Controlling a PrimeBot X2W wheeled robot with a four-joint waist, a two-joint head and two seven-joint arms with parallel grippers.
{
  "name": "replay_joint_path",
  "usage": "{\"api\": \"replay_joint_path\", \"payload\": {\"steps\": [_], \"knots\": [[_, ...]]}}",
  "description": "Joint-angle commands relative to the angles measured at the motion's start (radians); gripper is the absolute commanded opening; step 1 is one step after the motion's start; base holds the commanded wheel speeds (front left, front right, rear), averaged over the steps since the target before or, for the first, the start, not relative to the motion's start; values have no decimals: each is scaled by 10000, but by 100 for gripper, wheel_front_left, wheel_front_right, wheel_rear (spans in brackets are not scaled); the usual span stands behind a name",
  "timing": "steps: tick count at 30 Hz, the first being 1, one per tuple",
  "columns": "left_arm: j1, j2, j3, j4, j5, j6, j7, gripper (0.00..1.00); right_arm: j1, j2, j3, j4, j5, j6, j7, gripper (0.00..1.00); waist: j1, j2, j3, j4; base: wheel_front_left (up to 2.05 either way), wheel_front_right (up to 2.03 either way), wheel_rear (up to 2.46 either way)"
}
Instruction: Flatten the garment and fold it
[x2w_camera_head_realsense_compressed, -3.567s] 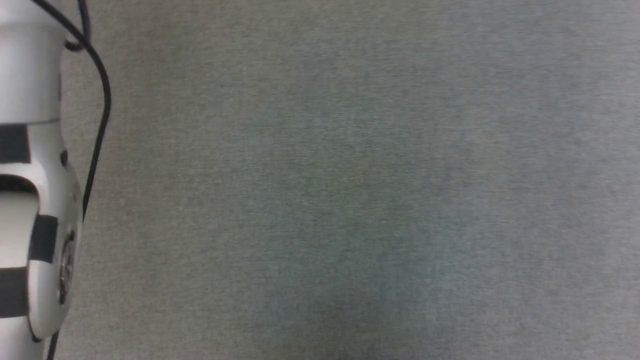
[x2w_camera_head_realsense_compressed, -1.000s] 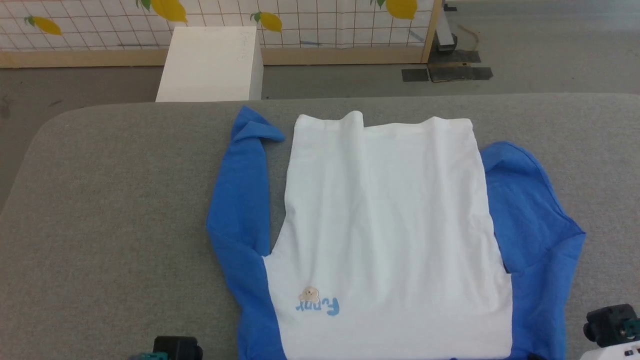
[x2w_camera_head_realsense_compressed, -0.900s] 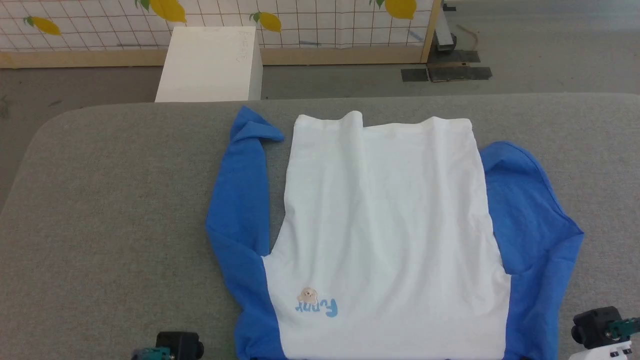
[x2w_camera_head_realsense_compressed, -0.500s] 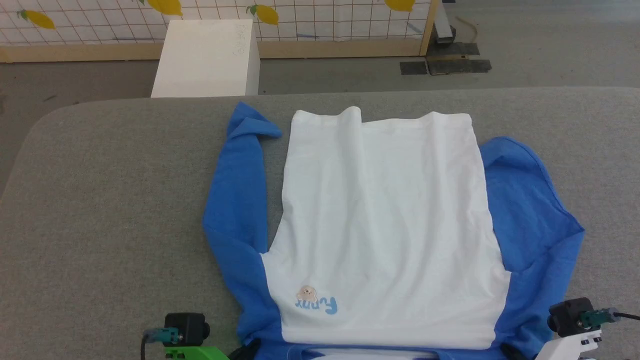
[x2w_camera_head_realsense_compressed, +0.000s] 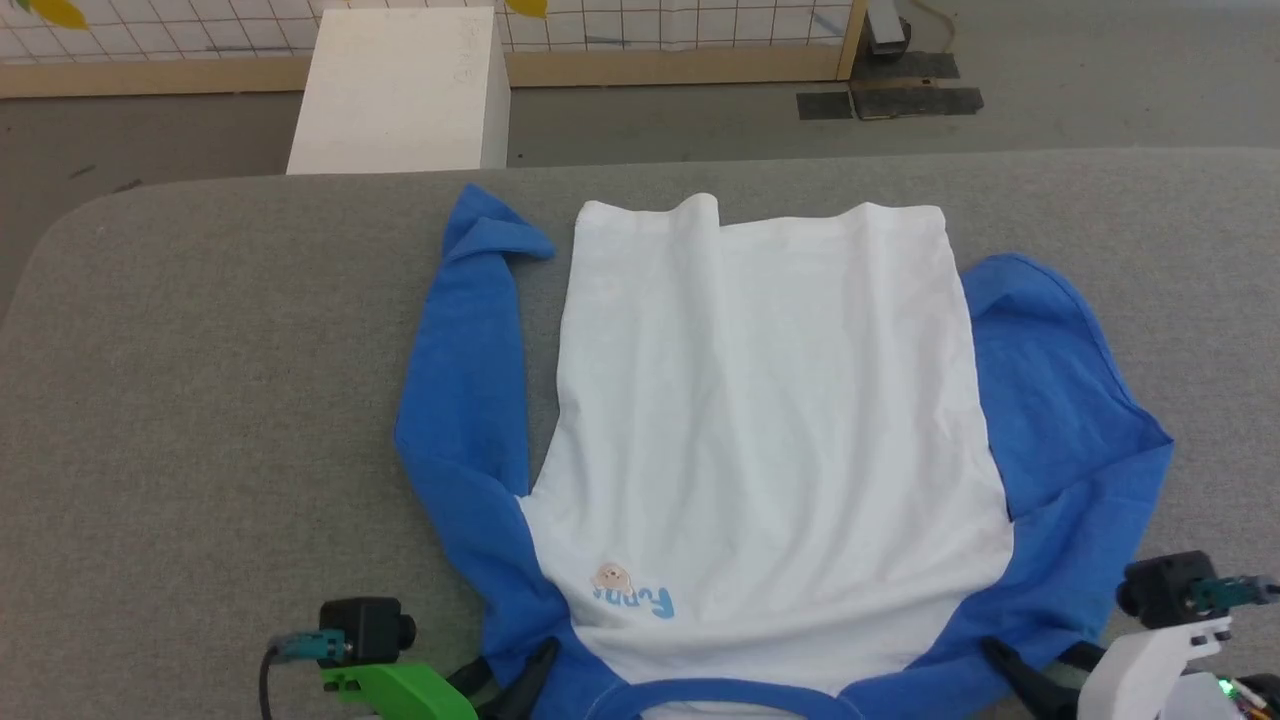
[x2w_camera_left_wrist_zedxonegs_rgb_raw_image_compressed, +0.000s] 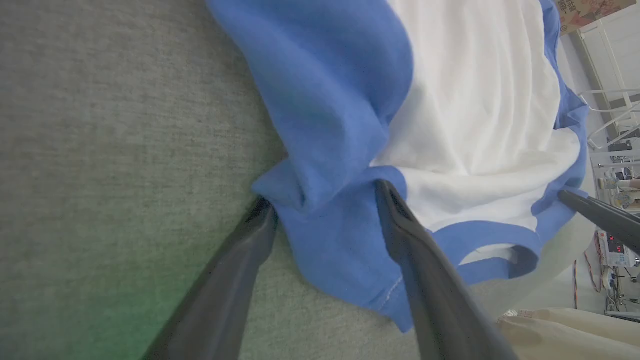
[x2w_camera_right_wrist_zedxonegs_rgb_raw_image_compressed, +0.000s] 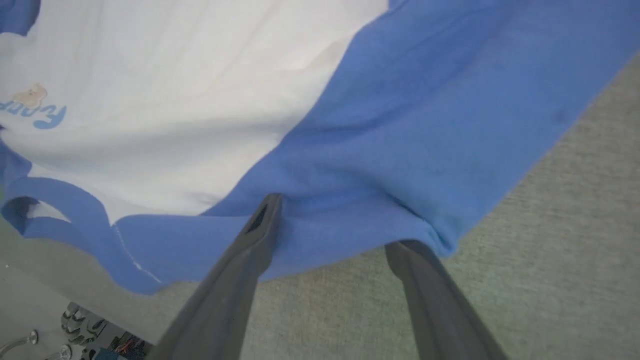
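Even, bright, soft-shadowed light; head view sharp, both wrist views blurred and edge-warped.

Garment (x2w_camera_head_realsense_compressed: 760, 400) on table (x2w_camera_head_realsense_compressed: 200, 400), box (x2w_camera_head_realsense_compressed: 400, 90) behind; left claw (x2w_camera_left_wrist_zedxonegs_rgb_raw_image_compressed: 325, 200) and right claw (x2w_camera_right_wrist_zedxonegs_rgb_raw_image_compressed: 335, 222) at near shoulders, seemingly astride cloth

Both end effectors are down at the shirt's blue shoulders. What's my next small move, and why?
Probably lift the left end effector and the right end effector away together. Each stands open, its fingers straddling bunched blue shoulder fabric at the near edge of the shirt, so lifting should release that fabric ready for the fold.
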Motion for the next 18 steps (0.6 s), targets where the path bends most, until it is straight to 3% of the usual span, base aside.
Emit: {"api": "replay_joint_path", "payload": {"steps": [1, 6, 11, 14, 18], "knots": [[160, 109, 127, -89, -131, 151, 100, 100, 35, -138, -162, -228, 138, -84, 184, 100, 1, -1, 8, 3, 0, 0, 0], [759, 355, 632, -1721, -441, 506, 88, 100, 651, -203, -1335, -1673, 452, -84, 1162, 100, 1, -1, -70, 50, 0, 0, 0], [1254, 525, 1374, -3192, -129, 1003, -681, 100, 1198, 320, -2674, -3372, 288, -84, 1701, 100, 1, -1, -223, 142, 0, 0, 0], [1260, 422, 1710, -3580, 474, 1211, -1622, 100, 1191, 748, -3023, -4202, -198, -84, 1276, 100, 1, -1, -280, 183, 0, 0, 0], [1081, -46, 2012, -3436, 1274, 1368, -3260, 100, 843, 1203, -2958, -4675, -1434, -84, -372, 100, 1, -1, -285, 190, 0, 0, 0]]}}
